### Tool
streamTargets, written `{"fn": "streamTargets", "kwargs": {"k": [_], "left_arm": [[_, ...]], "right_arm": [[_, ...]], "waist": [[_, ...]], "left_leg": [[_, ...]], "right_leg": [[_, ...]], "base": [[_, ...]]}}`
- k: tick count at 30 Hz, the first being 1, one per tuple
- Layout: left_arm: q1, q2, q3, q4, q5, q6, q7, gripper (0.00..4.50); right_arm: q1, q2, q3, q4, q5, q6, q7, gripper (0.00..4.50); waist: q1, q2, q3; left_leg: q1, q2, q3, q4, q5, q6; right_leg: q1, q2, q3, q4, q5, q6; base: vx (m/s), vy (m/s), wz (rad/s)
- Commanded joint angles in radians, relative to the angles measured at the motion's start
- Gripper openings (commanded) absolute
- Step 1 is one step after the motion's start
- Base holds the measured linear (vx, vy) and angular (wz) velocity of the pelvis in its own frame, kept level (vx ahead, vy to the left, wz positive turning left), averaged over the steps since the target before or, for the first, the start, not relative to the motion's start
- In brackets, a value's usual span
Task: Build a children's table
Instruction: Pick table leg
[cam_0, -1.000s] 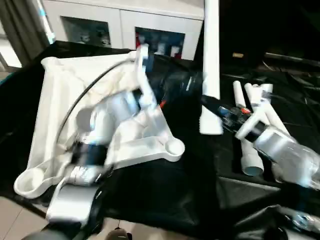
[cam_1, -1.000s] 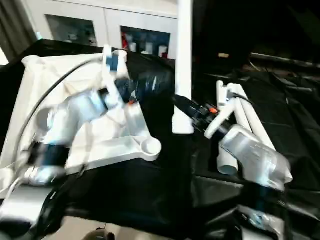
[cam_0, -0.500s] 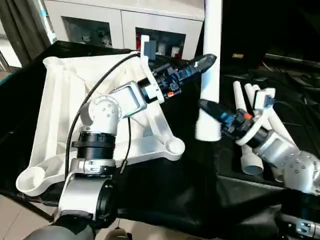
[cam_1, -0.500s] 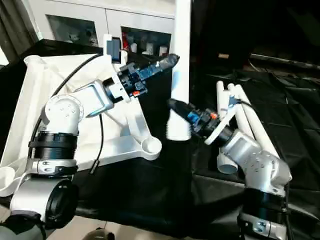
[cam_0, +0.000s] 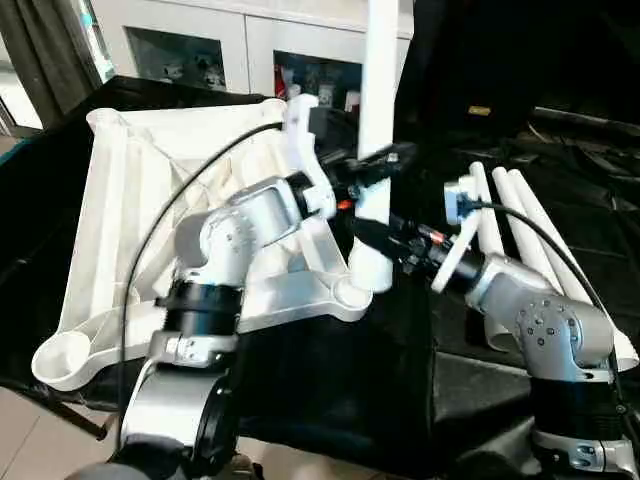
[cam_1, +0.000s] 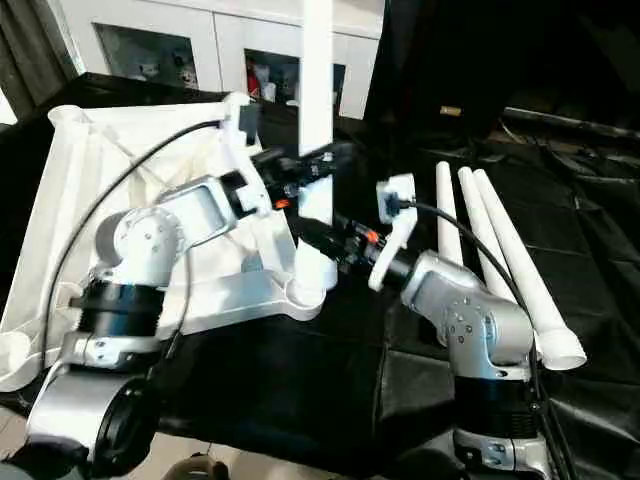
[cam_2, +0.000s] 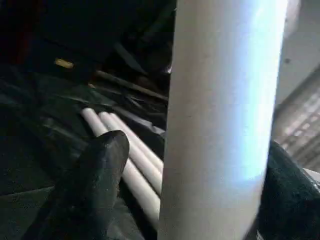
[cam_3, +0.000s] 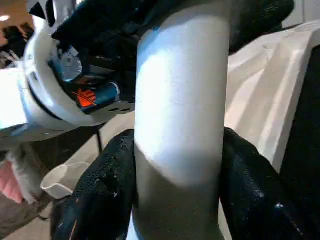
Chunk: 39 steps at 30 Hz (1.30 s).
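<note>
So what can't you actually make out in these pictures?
- Upright leg: its top is cut off by the head views' upper edge.
- Corner socket below it: leg's foot covers it, seating unclear.
- Left gripper: the leg hides part of one finger.

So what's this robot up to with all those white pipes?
It is putting together a children's table. The white tabletop lies upside down on the black-draped work table. The right gripper clamps one upright leg near its lower end, just above the corner socket nearest the robot. The left gripper straddles the same leg higher up. Three more legs lie side by side to the right, waiting.
</note>
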Motion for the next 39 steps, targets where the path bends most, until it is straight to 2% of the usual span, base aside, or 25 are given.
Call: {"fn": "streamTargets", "kwargs": {"k": [1, 3, 4, 5, 6, 9, 11, 13, 14, 16, 18, 25, 26, 27, 28, 29, 30, 31, 33, 34, 35, 37, 38, 39], "left_arm": [[0.005, -0.006, 0.012, -0.016, 0.048, -0.04, 0.076, 3.32], [0.008, -0.012, 0.018, -0.014, 0.076, -0.072, 0.132, 2.98], [0.009, -0.019, 0.025, -0.013, 0.079, -0.077, 0.154, 2.98], [0.009, -0.019, 0.025, -0.013, 0.079, -0.077, 0.154, 2.87], [0.011, -0.029, 0.033, -0.015, 0.079, -0.08, 0.172, 2.87], [0.02, -0.042, 0.024, -0.017, 0.083, -0.082, 0.176, 2.52], [0.026, -0.047, 0.015, -0.019, 0.089, -0.083, 0.179, 2.44], [0.029, -0.055, 0.012, -0.023, 0.089, -0.08, 0.191, 2.1], [0.03, -0.059, 0.011, -0.024, 0.087, -0.082, 0.199, 2.1], [0.031, -0.066, 0.015, -0.026, 0.084, -0.084, 0.214, 1.95], [0.033, -0.07, 0.016, -0.027, 0.085, -0.085, 0.221, 1.9], [0.037, -0.069, 0.018, -0.042, 0.073, -0.075, 0.205, 1.86], [0.041, -0.066, 0.019, -0.048, 0.06, -0.069, 0.186, 1.86], [0.044, -0.045, 0.008, -0.06, 0.038, -0.048, 0.132, 1.86], [0.044, -0.038, 0.004, -0.063, 0.033, -0.041, 0.117, 1.86], [0.044, -0.028, -0.002, -0.068, 0.026, -0.031, 0.095, 1.86], [0.045, -0.002, -0.017, -0.076, 0.01, -0.009, 0.039, 1.86], [0.045, -0.002, -0.017, -0.076, 0.01, -0.009, 0.039, 1.86], [0.047, 0.055, -0.053, -0.096, -0.02, 0.023, -0.087, 1.86], [0.048, 0.075, -0.064, -0.107, -0.037, 0.038, -0.133, 1.86], [0.048, 0.075, -0.064, -0.107, -0.037, 0.038, -0.133, 1.86], [0.049, 0.106, -0.078, -0.124, -0.063, 0.06, -0.203, 1.86], [0.041, 0.145, -0.084, -0.138, -0.101, 0.081, -0.3, 1.86], [0.031, 0.156, -0.078, -0.138, -0.118, 0.084, -0.337, 1.86]], "right_arm": [[-0.013, -0.011, 0.016, -0.037, -0.06, -0.056, -0.042, 1.91], [-0.009, -0.018, 0.059, -0.033, -0.122, -0.092, -0.076, 1.91], [-0.006, -0.021, 0.088, -0.031, -0.153, -0.113, -0.085, 1.91], [-0.006, -0.021, 0.088, -0.031, -0.153, -0.113, -0.085, 1.91], [-0.002, -0.013, 0.113, -0.032, -0.17, -0.126, -0.097, 1.91], [-0.003, -0.002, 0.128, -0.034, -0.172, -0.127, -0.106, 1.91], [-0.003, 0.002, 0.135, -0.035, -0.175, -0.128, -0.113, 1.91], [-0.004, 0.005, 0.138, -0.034, -0.179, -0.133, -0.123, 1.91], [-0.005, 0.009, 0.138, -0.029, -0.185, -0.141, -0.132, 1.91], [-0.01, 0.015, 0.137, -0.02, -0.196, -0.152, -0.146, 1.91], [-0.015, 0.02, 0.139, -0.011, -0.206, -0.164, -0.156, 1.91], [-0.027, 0.019, 0.144, -0.006, -0.211, -0.169, -0.17, 1.91], [-0.03, 0.025, 0.131, -0.002, -0.185, -0.158, -0.16, 2.47], [-0.028, 0.025, 0.11, -0.006, -0.139, -0.135, -0.129, 2.61], [-0.027, 0.023, 0.104, -0.009, -0.126, -0.127, -0.119, 2.6], [-0.026, 0.02, 0.096, -0.012, -0.107, -0.116, -0.104, 2.63], [-0.022, 0.005, 0.082, -0.017, -0.069, -0.082, -0.071, 2.74], [-0.022, 0.005, 0.082, -0.017, -0.069, -0.082, -0.071, 2.91], [-0.009, -0.037, 0.059, -0.031, 0.022, 0.005, 0.016, 3.07], [-0.004, -0.053, 0.055, -0.038, 0.051, 0.031, 0.048, 3.08], [-0.004, -0.053, 0.055, -0.038, 0.051, 0.031, 0.048, 3.08], [0.001, -0.075, 0.046, -0.044, 0.102, 0.078, 0.085, 3.08], [0.007, -0.099, 0.035, -0.055, 0.171, 0.142, 0.126, 3.08], [0.013, -0.111, 0.035, -0.065, 0.197, 0.167, 0.146, 3.08]], "waist": [[0.001, -0.006, -0.072], [0.002, -0.003, -0.07], [-0.001, -0.009, -0.07], [-0.001, -0.009, -0.069], [-0.001, -0.007, -0.068], [-0.002, -0.007, -0.068], [-0.001, -0.006, -0.069], [-0.002, -0.006, -0.069], [-0.001, -0.003, -0.069], [-0.002, -0.005, -0.068], [-0.003, -0.001, -0.068], [-0.003, -0.006, -0.068], [-0.002, -0.006, -0.069], [-0.002, -0.007, -0.069], [-0.001, -0.006, -0.069], [-0.001, -0.012, -0.068], [0.0, -0.011, -0.068], [0.0, -0.011, -0.068], [0.003, -0.008, -0.069], [0.003, -0.012, -0.068], [0.004, -0.011, -0.069], [0.002, -0.011, -0.068], [0.004, -0.015, -0.066], [0.006, -0.014, -0.068]], "left_leg": [[0.02, 0.055, -0.017, -0.062, -0.011, 0.033], [0.019, 0.055, -0.018, -0.064, -0.018, 0.025], [0.018, 0.054, -0.016, -0.063, -0.022, 0.023], [0.017, 0.052, -0.017, -0.063, -0.025, 0.021], [0.019, 0.052, -0.016, -0.063, -0.035, 0.024], [0.018, 0.052, -0.016, -0.063, -0.035, 0.031], [0.018, 0.053, -0.017, -0.063, -0.025, 0.034], [0.018, 0.053, -0.016, -0.062, -0.031, 0.037], [0.019, 0.053, -0.016, -0.062, -0.035, 0.035], [0.019, 0.053, -0.017, -0.063, -0.039, 0.031], [0.019, 0.053, -0.017, -0.064, -0.045, 0.028], [0.019, 0.052, -0.016, -0.063, -0.041, 0.031], [0.019, 0.053, -0.017, -0.062, -0.037, 0.034], [0.02, 0.052, -0.016, -0.062, -0.036, 0.037], [0.02, 0.052, -0.016, -0.062, -0.036, 0.039], [0.019, 0.052, -0.015, -0.062, -0.039, 0.043], [0.02, 0.052, -0.014, -0.062, -0.036, 0.045], [0.02, 0.052, -0.014, -0.062, -0.036, 0.045], [0.022, 0.051, -0.015, -0.062, -0.024, 0.049], [0.022, 0.052, -0.015, -0.063, -0.023, 0.047], [0.021, 0.052, -0.014, -0.062, -0.018, 0.046], [0.021, 0.051, -0.014, -0.062, -0.02, 0.045], [0.022, 0.049, -0.013, -0.063, -0.026, 0.046], [0.022, 0.05, -0.012, -0.062, -0.023, 0.047]], "right_leg": [[0.054, -0.084, 0.047, -0.065, 0.116, -0.23], [0.056, -0.087, 0.047, -0.068, 0.097, -0.22], [0.056, -0.085, 0.048, -0.069, 0.093, -0.216], [0.057, -0.085, 0.048, -0.069, 0.085, -0.214], [0.056, -0.086, 0.048, -0.07, 0.066, -0.21], [0.055, -0.085, 0.049, -0.07, 0.068, -0.211], [0.054, -0.085, 0.049, -0.068, 0.085, -0.214], [0.054, -0.085, 0.049, -0.069, 0.086, -0.216], [0.053, -0.086, 0.049, -0.069, 0.082, -0.217], [0.053, -0.085, 0.049, -0.069, 0.079, -0.217], [0.053, -0.084, 0.049, -0.07, 0.075, -0.214], [0.054, -0.083, 0.049, -0.069, 0.085, -0.214], [0.054, -0.085, 0.049, -0.067, 0.086, -0.216], [0.054, -0.084, 0.049, -0.067, 0.084, -0.217], [0.054, -0.084, 0.049, -0.067, 0.082, -0.216], [0.053, -0.084, 0.049, -0.067, 0.072, -0.215], [0.052, -0.083, 0.049, -0.067, 0.067, -0.214], [0.052, -0.083, 0.049, -0.067, 0.067, -0.214], [0.051, -0.08, 0.047, -0.064, 0.076, -0.214], [0.052, -0.081, 0.047, -0.064, 0.08, -0.216], [0.053, -0.082, 0.047, -0.062, 0.093, -0.223], [0.052, -0.083, 0.047, -0.063, 0.096, -0.228], [0.053, -0.083, 0.047, -0.065, 0.071, -0.23], [0.053, -0.083, 0.047, -0.064, 0.068, -0.231]], "base": [[0.0, 0.0, 0.0], [0.0, 0.0, 0.0], [0.0, 0.0, 0.0], [0.0, 0.0, 0.0], [0.0, 0.0, 0.0], [0.0, 0.0, 0.0], [0.0, 0.0, 0.0], [0.0, 0.0, 0.0], [0.0, 0.0, 0.0], [0.0, 0.0, 0.0], [0.0, 0.0, 0.0], [0.0, 0.0, 0.0], [0.0, 0.0, 0.0], [0.0, 0.0, 0.0], [0.0, 0.0, 0.0], [0.0, 0.0, 0.0], [0.0, 0.0, 0.0], [0.0, 0.0, 0.0], [0.0, 0.0, 0.0], [0.0, 0.0, 0.0], [0.0, 0.0, 0.0], [0.0, 0.0, 0.0], [0.0, 0.0, 0.0], [0.0, 0.0, 0.0]]}}
